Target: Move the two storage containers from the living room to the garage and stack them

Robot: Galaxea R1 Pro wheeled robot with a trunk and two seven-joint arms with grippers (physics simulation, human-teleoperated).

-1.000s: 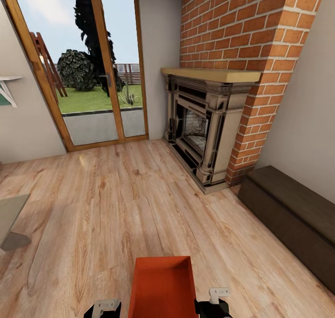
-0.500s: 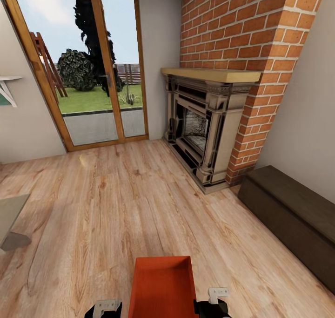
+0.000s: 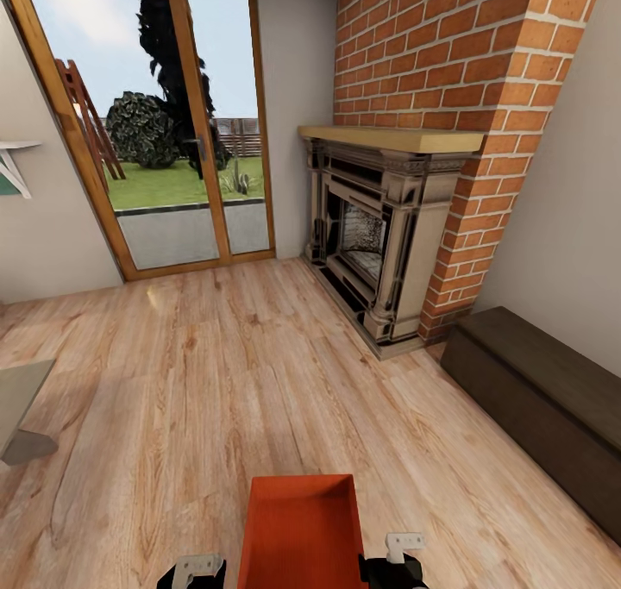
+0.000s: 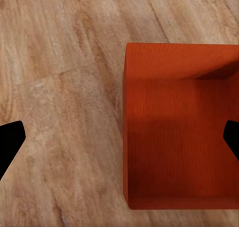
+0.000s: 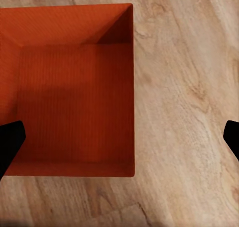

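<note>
I see one orange bin (image 3: 302, 533) low in front of me over the living room's wood floor (image 3: 216, 373), between my two arms. The left pincer (image 4: 119, 140) and right pincer (image 5: 119, 142) each gape wide, straddling a bin wall without clamping it. The brick fireplace (image 3: 379, 235) stands ahead.

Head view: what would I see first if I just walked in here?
Probably the orange bin low at the front, sitting on the wood floor between the two grippers, left and right. Then the big brick fireplace at the right, and the glass door at the back with the green garden outside.
</note>
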